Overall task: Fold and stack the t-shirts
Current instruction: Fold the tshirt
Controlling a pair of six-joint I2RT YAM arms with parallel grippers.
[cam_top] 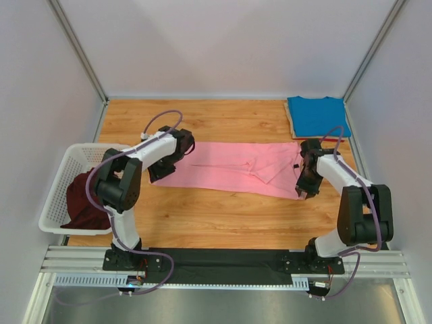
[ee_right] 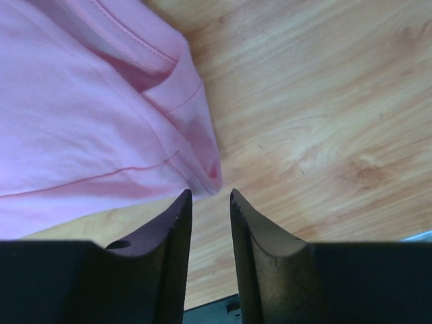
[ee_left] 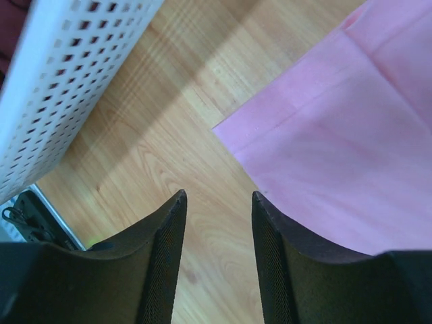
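From above, the pink t-shirt (cam_top: pixel 223 172) lies flat in a long strip across the middle of the wooden desk (cam_top: pixel 223 216). There is bare wood in front of it and behind it. The blue t-shirt (cam_top: pixel 316 115) sits folded in the far right corner. The maroon t-shirt (cam_top: pixel 82 199) is bunched in the white basket (cam_top: pixel 54 202) at the left edge. The left hand (cam_top: pixel 160 172) is at the pink shirt's left end and the right hand (cam_top: pixel 307 194) is at its right end.

The left wrist camera shows two fingers (ee_left: pixel 169 256) spread apart with only wood between them. The shirt's corner is just ahead, and the basket wall is off to the side.

The right wrist camera shows fingers (ee_right: pixel 177 243) a little apart and holding nothing. The shirt's folded corner is just past the tips, with bare wood to the right.
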